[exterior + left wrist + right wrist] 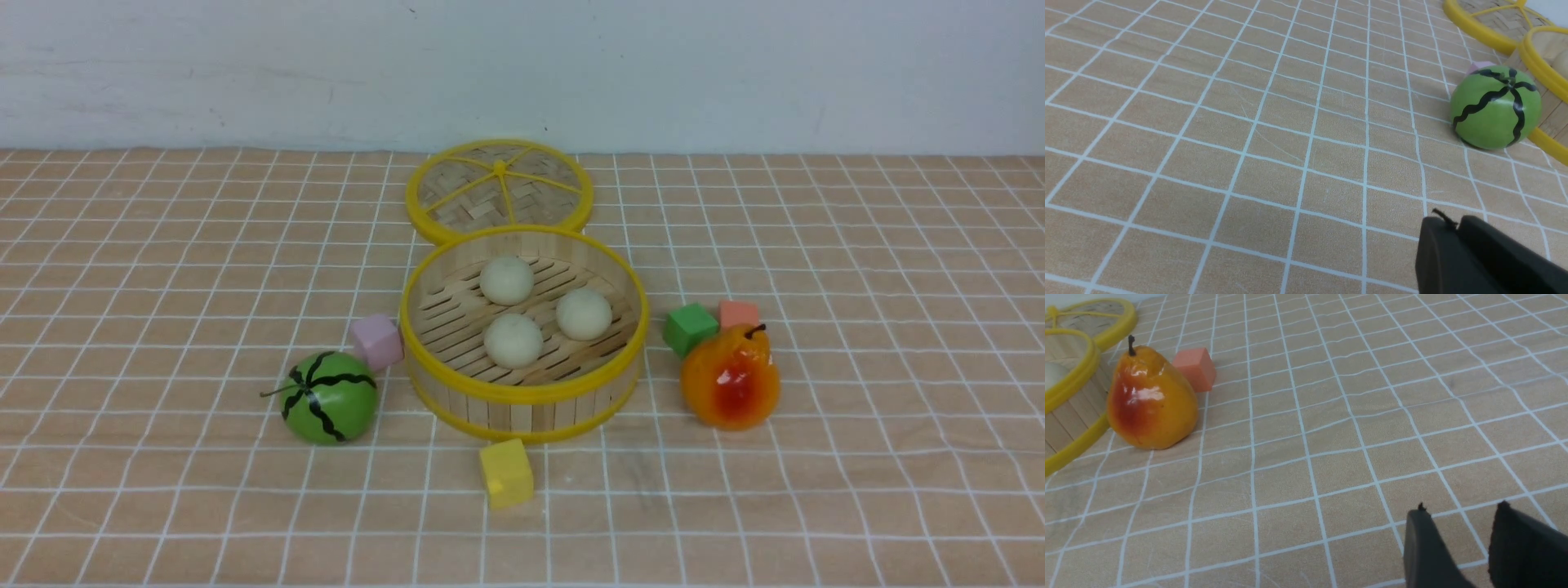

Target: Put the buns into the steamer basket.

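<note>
The steamer basket [522, 394] stands mid-table. Three off-white buns lie on its slatted floor: one at the back [506, 279], one at the right [584, 314], one at the front [513, 340]. Neither gripper shows in the front view. In the left wrist view my left gripper [1453, 222] is shut and empty, over bare cloth, apart from the basket's rim [1541, 69]. In the right wrist view my right gripper [1461, 510] is open and empty over bare cloth, well away from the basket [1073, 388].
The woven lid [499, 190] lies behind the basket. A green melon ball [329, 398] and a pink cube [377, 341] sit left of it. A yellow cube [506, 473] sits in front. A pear [730, 376], green cube [690, 327] and orange cube [739, 314] sit right.
</note>
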